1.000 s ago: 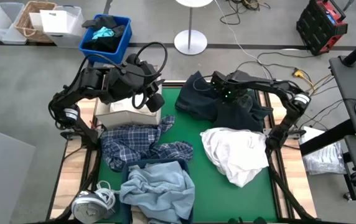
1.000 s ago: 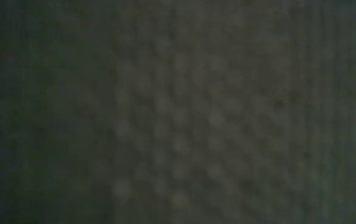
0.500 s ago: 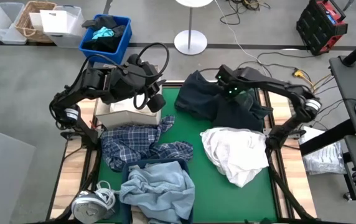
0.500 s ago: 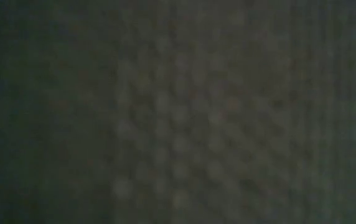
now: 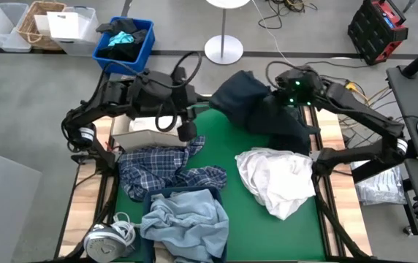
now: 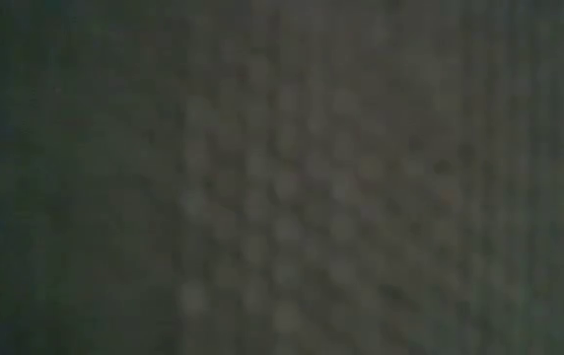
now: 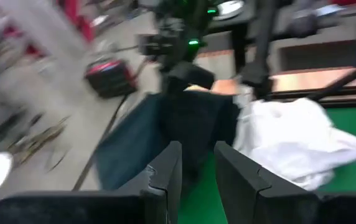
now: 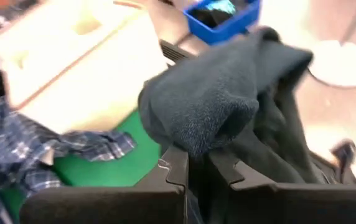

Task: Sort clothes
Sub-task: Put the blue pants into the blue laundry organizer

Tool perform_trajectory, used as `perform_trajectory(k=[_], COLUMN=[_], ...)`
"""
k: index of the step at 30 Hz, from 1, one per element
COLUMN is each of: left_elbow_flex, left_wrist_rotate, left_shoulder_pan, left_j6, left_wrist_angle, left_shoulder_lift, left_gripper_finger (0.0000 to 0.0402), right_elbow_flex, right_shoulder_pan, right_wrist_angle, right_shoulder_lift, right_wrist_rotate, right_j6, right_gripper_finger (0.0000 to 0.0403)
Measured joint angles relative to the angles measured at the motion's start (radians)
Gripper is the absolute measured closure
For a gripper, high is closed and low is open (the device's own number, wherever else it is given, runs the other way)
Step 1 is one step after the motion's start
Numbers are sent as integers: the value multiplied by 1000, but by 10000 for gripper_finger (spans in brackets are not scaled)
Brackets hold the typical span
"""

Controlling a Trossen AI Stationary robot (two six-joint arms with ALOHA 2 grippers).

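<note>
Overhead, your green table [image 5: 238, 157] carries plaid, denim and white garments; at its far edge the right gripper [image 8: 198, 167] pinches the dark navy piece [image 5: 256, 109], while your left gripper [image 7: 196, 165] hovers nearby, narrowly parted, empty.

One dark navy garment [image 5: 256, 109], one white shirt [image 5: 278, 179], one plaid shirt [image 5: 165, 169], one denim piece [image 5: 187, 219]

The right gripper [image 8: 198, 163] is raised at the table's far edge, apparently clamped; the left gripper [image 7: 198, 163] hovers, fingers slightly apart.
</note>
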State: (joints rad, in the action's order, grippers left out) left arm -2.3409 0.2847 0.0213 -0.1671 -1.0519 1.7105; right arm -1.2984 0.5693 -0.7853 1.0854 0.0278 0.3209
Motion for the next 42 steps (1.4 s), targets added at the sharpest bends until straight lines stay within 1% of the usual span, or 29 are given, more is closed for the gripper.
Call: perform_trajectory(k=[2, 5, 7, 10, 12, 18, 22, 24, 28, 32, 35, 37, 39, 42], left_elbow_flex=[0, 0, 0, 0, 0, 0, 0, 0, 0, 0, 0, 0, 0, -1], left_wrist_rotate=[-68, -105, -141, -223, -240, -242, -241, -216, -104, -65, -65, -64, -58, -56], left_shoulder_pan=[19, 51, 72, 94, 100, 106, 114, 119, 129, 144, 149, 150, 150, 150], left_j6=[-21, -25, -29, -54, -75, -120, -116, -99, -76, -51, -49, -51, -59, -82], left_wrist_angle=[22, 34, 32, 35, 49, 78, 86, 93, 95, 111, 108, 115, 120, 121], left_shoulder_lift=[13, 42, 66, 105, 126, 193, 228, 249, 279, 297, 299, 298, 297, 296], left_gripper_finger=[325, 316, 302, 275, 254, 194, 166, 157, 153, 153, 167, 194, 240, 341], right_elbow_flex=[0, -1, -1, -1, -1, -1, -25, -45, -80, -103, -114, -121, -125, -131], right_shoulder_pan=[-26, -73, -103, -154, -182, -228, -234, -238, -248, -256, -260, -260, -260, -260], right_wrist_angle=[32, 44, 44, 69, 100, 191, 197, 197, 199, 197, 193, 193, 195, 193], right_shoulder_lift=[-20, -30, -30, -28, -28, -31, -27, -22, -19, -18, -18, -17, -17, -17], right_wrist_rotate=[-6, -7, -10, -10, -10, -10, -10, -10, -11, -12, -12, -12, -12, -12], right_j6=[-19, -52, -78, -119, -143, -150, -149, -149, -158, -162, -163, -164, -166, -184], right_gripper_finger=[390, 390, 390, 390, 390, 390, 390, 390, 390, 390, 390, 390, 390, 390])
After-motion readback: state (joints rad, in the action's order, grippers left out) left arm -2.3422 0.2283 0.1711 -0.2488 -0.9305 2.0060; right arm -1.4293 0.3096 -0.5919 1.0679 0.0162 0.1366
